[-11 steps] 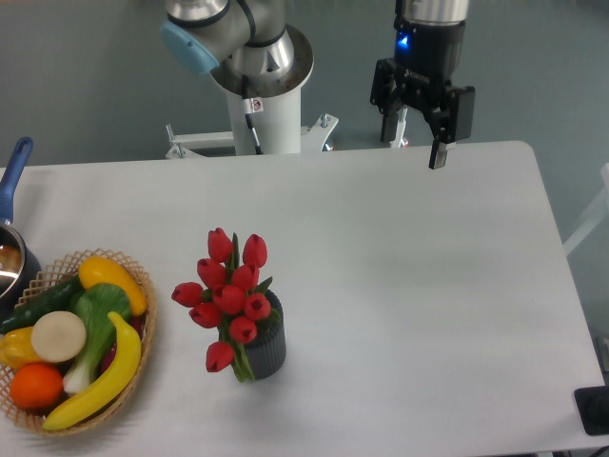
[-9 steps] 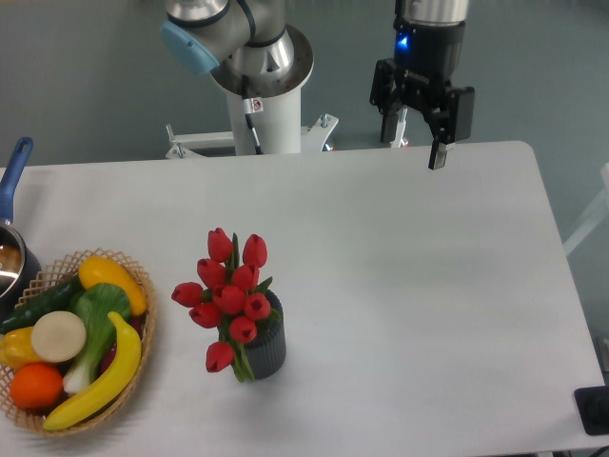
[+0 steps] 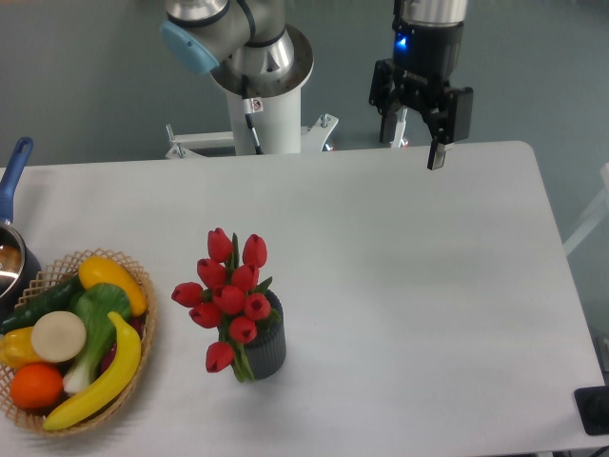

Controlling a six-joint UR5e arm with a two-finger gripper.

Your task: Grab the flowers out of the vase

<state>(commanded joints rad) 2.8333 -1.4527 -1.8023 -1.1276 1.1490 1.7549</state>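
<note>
One fixed view — high, apparently opposite the arm's base, looking down across the table (image 3: 400, 286).

Grey metal arm joint with a light-blue plastic cap (image 3: 190, 43) on a white cylindrical pedestal (image 3: 268, 119); a thin black cable (image 3: 253, 129) runs down the pedestal. Black two-finger gripper (image 3: 417, 148) below a black wrist bearing a lit blue indicator (image 3: 402, 42).
</note>
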